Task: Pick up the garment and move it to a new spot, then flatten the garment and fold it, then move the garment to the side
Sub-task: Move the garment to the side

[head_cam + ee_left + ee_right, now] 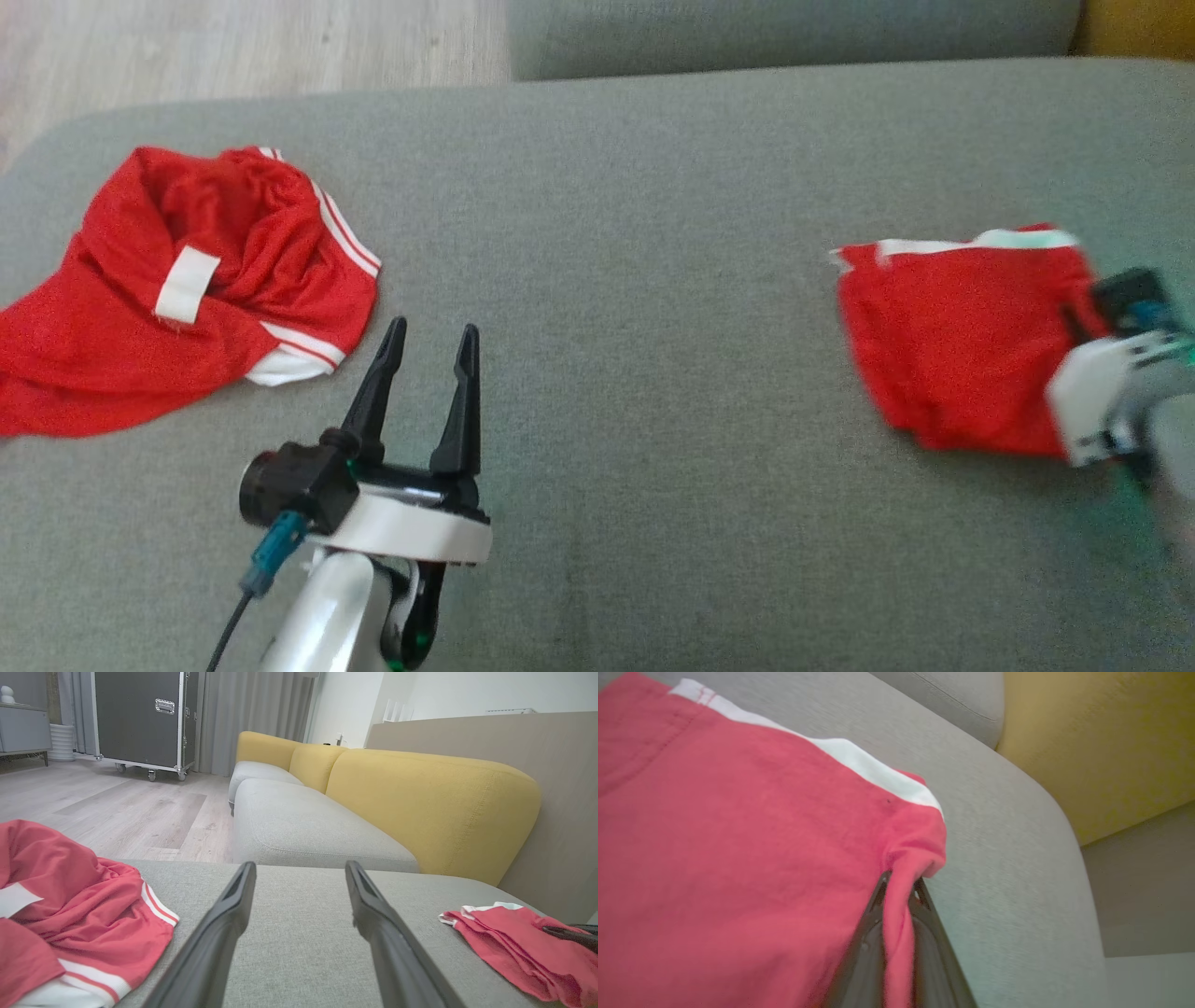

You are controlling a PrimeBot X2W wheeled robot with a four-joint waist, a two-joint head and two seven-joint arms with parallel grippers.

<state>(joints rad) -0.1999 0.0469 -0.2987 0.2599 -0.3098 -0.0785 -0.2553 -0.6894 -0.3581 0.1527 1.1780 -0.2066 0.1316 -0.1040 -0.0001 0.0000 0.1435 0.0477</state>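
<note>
Upholstery spreads under everything we see: a grey seat cushion [653,233] carrying two red pieces well apart. On the robot's right lies the folded red garment [962,345], a fairly flat packet with a white band along its far edge. The right gripper [1078,322] – blurred in the head view – has its jaws closed narrowly on it, and in the right wrist view a bunched corner of the cloth [915,858] is pinched between the two dark fingers [868,952], with the cushion's rounded edge just beside that corner. The left gripper [433,327] hovers over bare cushion with its jaws spread wide and nothing between them. In the left wrist view it [300,865] points across the seat, with the folded piece [504,947] off to one side. Near it, on the robot's left, a crumpled red garment [187,280] with white stripes and a white label lies in a heap close to the cushion's edge – apart from the fingers, not touching them. Between the two garments lies plain grey fabric, with the left arm over part of it. Beyond the cushion we see a second grey seat [303,830], a yellow backrest [420,802], a wooden floor [117,807], a wheeled case [140,718] and a curtain [252,714].
</note>
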